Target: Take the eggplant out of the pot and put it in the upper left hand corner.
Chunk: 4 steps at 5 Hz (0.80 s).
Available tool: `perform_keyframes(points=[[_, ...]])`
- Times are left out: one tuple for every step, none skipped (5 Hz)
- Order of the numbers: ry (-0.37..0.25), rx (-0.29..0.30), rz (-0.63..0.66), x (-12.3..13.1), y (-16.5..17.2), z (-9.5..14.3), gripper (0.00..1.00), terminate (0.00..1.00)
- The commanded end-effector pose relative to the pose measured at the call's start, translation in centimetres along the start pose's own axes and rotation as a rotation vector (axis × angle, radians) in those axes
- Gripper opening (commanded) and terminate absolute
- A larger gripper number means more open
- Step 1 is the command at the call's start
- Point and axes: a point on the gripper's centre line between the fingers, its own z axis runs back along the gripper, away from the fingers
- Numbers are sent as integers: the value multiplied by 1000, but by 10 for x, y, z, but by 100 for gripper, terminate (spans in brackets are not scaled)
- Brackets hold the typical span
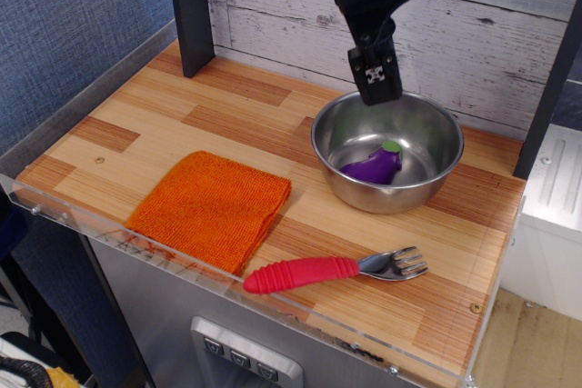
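Note:
The purple eggplant [373, 168] with a green stem cap lies inside the steel pot [332, 165], left of its middle. The pot stands at the right back of the wooden table. My black gripper [376, 88] hangs above the pot's back rim, above and behind the eggplant, not touching it. It holds nothing; I cannot tell how its jaws stand. The upper left corner [164, 70] is bare wood beside a dark vertical post [189, 11].
An orange cloth [212, 207] lies at the front left. A fork with a red handle [335, 269] lies near the front edge, in front of the pot. A whitewashed plank wall [473, 52] closes the back; another dark post [551, 88] stands at the right.

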Motion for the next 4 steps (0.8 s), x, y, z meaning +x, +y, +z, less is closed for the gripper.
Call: perform_keyframes(points=[[49,6,-88,-16,-3,-27,100,0],[74,-25,-97,-23,-9,-41,100,0],[86,-58,-113,-24,-13,-57,100,0],[91,-65,-116,-24,-15,-72,100,0]])
